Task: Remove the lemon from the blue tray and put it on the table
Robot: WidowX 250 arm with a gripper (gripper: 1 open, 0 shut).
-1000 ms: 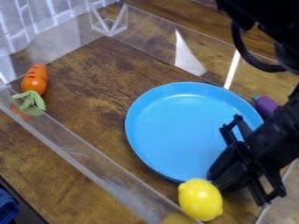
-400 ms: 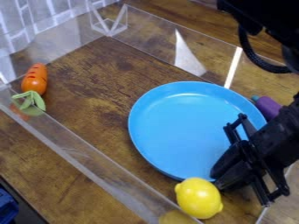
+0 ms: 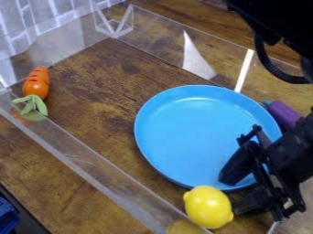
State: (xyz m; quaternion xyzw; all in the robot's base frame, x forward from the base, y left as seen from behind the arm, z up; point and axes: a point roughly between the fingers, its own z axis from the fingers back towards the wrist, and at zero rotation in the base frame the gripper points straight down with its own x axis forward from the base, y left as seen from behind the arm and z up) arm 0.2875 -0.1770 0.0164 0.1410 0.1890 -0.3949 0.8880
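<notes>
The small glossy yellow lemon (image 3: 208,206) lies on the dark wood table (image 3: 110,87), just outside the near rim of the round blue tray (image 3: 196,123), close to the clear front wall. My black gripper (image 3: 236,191) stands open right beside the lemon on its right, one finger over the tray's rim, the other lower on the table side. Nothing is held between the fingers. The tray's inside is bare.
An orange carrot (image 3: 37,82) with green leaves lies at the far left by the acrylic wall (image 3: 86,164). A purple eggplant (image 3: 285,112) sits past the tray's right rim. The arm's black body fills the upper right.
The lemon still rests on the table. The hand itself has stayed in place.
</notes>
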